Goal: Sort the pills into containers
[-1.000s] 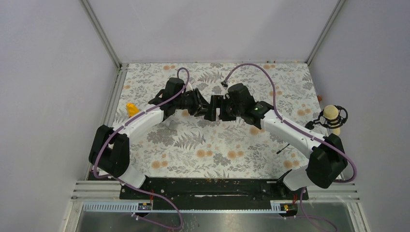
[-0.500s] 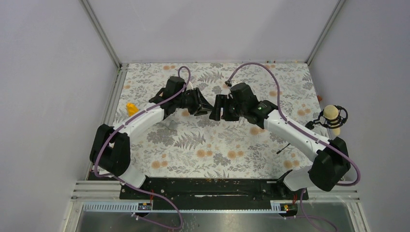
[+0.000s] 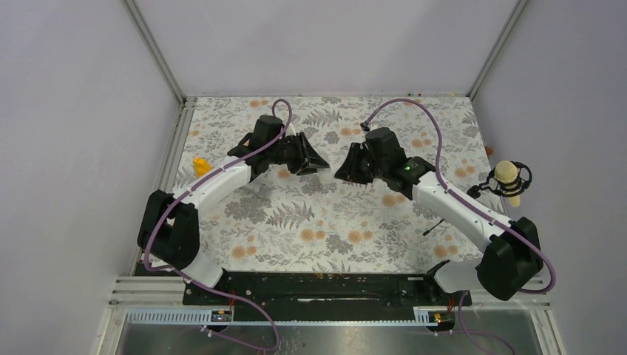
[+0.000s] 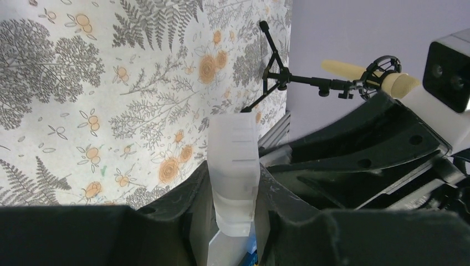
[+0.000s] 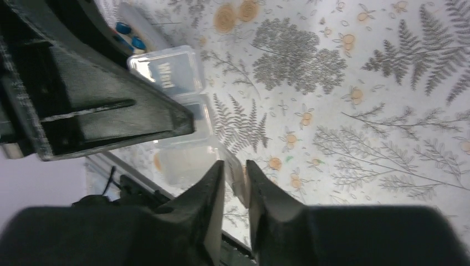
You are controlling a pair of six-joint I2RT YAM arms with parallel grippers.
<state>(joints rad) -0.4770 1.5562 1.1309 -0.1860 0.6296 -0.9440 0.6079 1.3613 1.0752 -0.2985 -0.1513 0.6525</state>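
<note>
The container here is a translucent pill box with a row of lidded compartments. My left gripper is shut on one end of it, holding it above the table. In the right wrist view the box runs from the left gripper's black finger toward me, and one lid reads "Wed". Blue pills lie in a far compartment. My right gripper is shut on a thin clear lid flap at the near end. From above, the left gripper and right gripper nearly meet mid-table.
A yellow toy block lies by the table's left edge. A microphone on a small black stand sits at the right edge, also seen in the left wrist view. The floral cloth covers the table.
My right gripper has gone from open to shut on the lid flap and has drawn a little to the right, away from the left gripper. The left gripper has kept its grip.
</note>
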